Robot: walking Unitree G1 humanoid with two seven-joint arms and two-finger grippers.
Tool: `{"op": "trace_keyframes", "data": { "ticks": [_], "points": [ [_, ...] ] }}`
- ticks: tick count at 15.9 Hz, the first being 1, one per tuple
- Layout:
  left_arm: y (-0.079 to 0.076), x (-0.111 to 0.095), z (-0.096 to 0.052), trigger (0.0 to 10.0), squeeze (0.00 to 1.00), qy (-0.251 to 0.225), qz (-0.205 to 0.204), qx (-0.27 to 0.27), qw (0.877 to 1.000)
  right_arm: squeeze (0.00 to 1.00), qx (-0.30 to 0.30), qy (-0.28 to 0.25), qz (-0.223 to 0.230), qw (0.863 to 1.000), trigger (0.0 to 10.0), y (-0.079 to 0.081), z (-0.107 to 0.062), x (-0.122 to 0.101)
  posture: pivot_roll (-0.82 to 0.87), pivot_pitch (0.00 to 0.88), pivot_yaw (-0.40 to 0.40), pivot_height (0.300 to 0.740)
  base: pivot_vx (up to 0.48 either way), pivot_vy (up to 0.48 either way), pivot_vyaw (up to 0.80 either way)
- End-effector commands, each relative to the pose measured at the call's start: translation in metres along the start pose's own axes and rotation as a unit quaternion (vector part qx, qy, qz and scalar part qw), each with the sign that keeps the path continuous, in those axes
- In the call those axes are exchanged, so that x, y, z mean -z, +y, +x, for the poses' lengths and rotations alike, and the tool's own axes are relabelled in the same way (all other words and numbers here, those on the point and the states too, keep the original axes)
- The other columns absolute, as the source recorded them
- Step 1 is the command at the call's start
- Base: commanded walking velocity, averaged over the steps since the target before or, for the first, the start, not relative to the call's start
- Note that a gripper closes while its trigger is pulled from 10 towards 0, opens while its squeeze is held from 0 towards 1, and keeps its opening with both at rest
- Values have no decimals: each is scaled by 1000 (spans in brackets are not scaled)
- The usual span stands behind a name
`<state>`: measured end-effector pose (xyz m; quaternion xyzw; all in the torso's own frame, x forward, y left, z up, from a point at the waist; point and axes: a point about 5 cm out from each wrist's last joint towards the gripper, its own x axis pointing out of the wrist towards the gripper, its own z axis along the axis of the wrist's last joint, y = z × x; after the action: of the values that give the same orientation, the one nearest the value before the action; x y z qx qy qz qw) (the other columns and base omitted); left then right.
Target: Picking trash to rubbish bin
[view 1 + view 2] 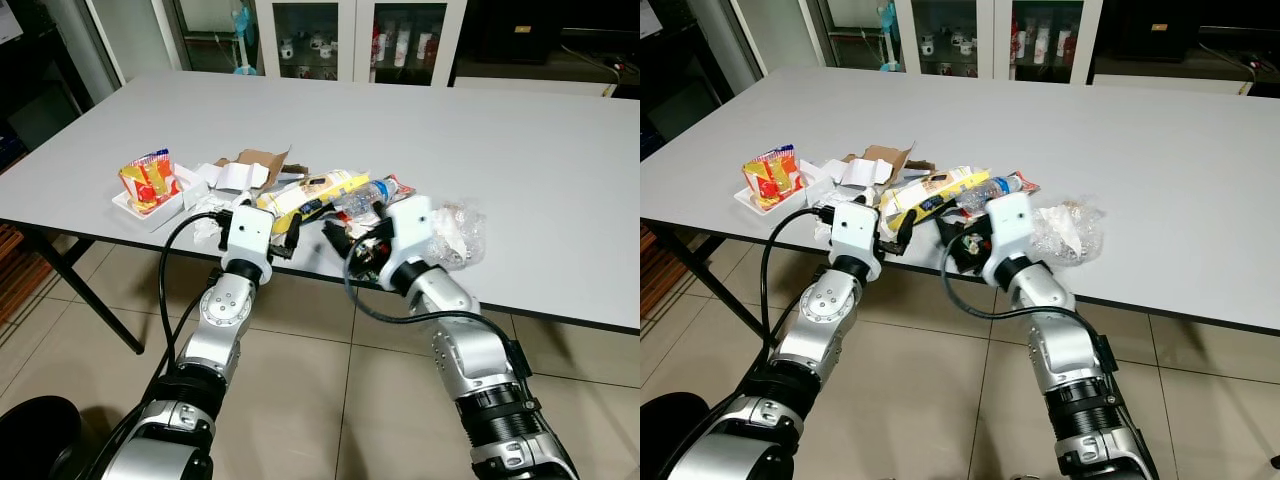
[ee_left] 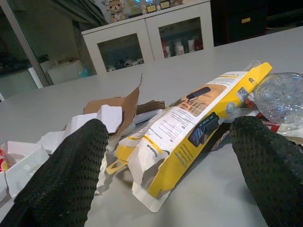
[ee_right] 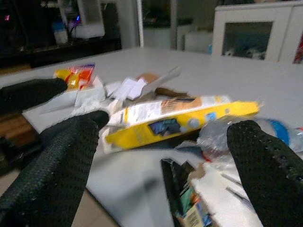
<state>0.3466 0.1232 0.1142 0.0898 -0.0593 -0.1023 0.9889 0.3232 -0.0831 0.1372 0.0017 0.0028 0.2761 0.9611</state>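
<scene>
Both silver arms reach up from the lower frame to the near edge of the grey bench (image 1: 520, 140). Left claw (image 1: 292, 236) fingers spread wide, facing a torn yellow cardboard package (image 2: 189, 127). Right claw (image 1: 345, 243) also wide, over dark wrappers (image 3: 182, 198). Crushed clear plastic bottle (image 1: 365, 195) and crumpled clear bag (image 1: 458, 232) lie mid-frame; white tray with red-yellow snack packet (image 1: 148, 182) at left.

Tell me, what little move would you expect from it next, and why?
Probably the right gripper draws back toward the table's near edge. Its fingers are open over the dark wrappers, which lie at the table's near edge, not yet gripped.
</scene>
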Motion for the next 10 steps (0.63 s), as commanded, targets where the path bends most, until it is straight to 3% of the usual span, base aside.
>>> {"op": "trace_keyframes", "data": {
  "ticks": [1, 2, 6, 10],
  "points": [
    [1, -1, -1, 10000, 0, -3, 0, 3, 1000, 373, -22, 29, -9, 999, 10000, 7, -3, 9, -25, 14, 87, 740, 0, 0, 0],
    [0, -1, -1, 10000, 0, -2, 0, 4, 1000, 0, -32, 40, -13, 999, 10000, 9, -3, 13, -25, 14, 87, 740, 0, 0, 0],
    [-1, 0, -1, 10000, 0, -1, 1, 6, 1000, 0, -12, 104, -17, 994, 10000, 7, -4, 33, -21, 17, 79, 740, 0, 0, 0],
    [-1, 1, -2, 10000, 0, 2, 0, 5, 1000, 0, 46, 93, -15, 994, 10000, -6, -2, 28, -30, 19, 73, 740, 0, 0, 0]
  ]
}}
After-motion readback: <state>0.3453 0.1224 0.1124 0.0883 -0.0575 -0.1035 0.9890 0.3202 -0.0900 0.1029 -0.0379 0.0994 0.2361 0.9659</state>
